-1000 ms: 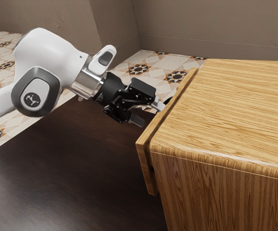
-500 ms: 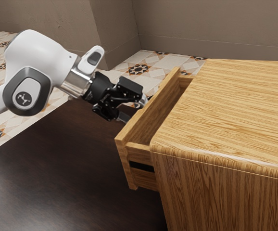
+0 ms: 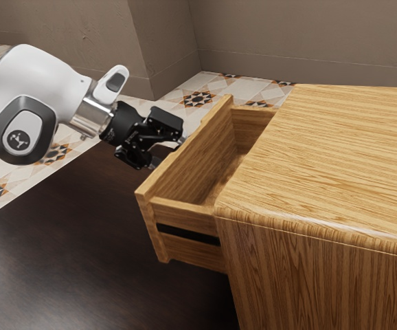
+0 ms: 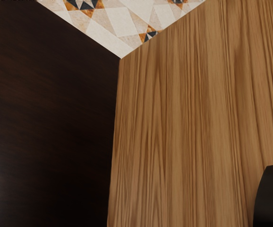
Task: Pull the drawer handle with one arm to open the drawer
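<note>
drawer (image 3: 191, 165): stands well out of cabinet (image 3: 322, 151); rigid wood, likely slides straight with modest drag | hold: handle on outer front face, hidden | gripper (image 3: 159, 148): against that face, closure cannot tell

Handle hidden behind drawer front (image 3: 190, 157)

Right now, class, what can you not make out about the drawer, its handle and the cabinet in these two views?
- Handle: in the exterior view, hidden behind the drawer front and the hand.
- Drawer's floor: exterior view, mostly hidden by its front and the cabinet top.
- Cabinet's far side: cut off by the exterior view's right edge.
- Black shape: cut off at the wrist view's corner; unidentifiable.
</note>
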Action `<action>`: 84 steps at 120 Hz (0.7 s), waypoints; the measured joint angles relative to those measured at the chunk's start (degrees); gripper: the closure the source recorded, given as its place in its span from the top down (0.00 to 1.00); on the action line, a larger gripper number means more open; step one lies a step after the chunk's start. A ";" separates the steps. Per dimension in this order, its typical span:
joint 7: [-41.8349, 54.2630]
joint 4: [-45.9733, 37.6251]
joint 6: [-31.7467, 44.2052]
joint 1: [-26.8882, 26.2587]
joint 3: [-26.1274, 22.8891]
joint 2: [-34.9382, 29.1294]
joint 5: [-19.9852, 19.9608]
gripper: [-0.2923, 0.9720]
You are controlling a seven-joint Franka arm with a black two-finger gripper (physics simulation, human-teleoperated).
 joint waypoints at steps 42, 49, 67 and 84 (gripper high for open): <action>0.92 -0.33 -1.43 3.26 -1.25 -1.26 -0.32 0.76; 1.07 -1.13 -1.54 4.00 -1.98 -1.83 -0.33 0.76; 1.33 -2.91 -2.44 6.65 -3.62 -2.96 -0.32 0.76; 1.54 -3.14 -3.12 7.84 -3.77 -3.19 -0.33 0.76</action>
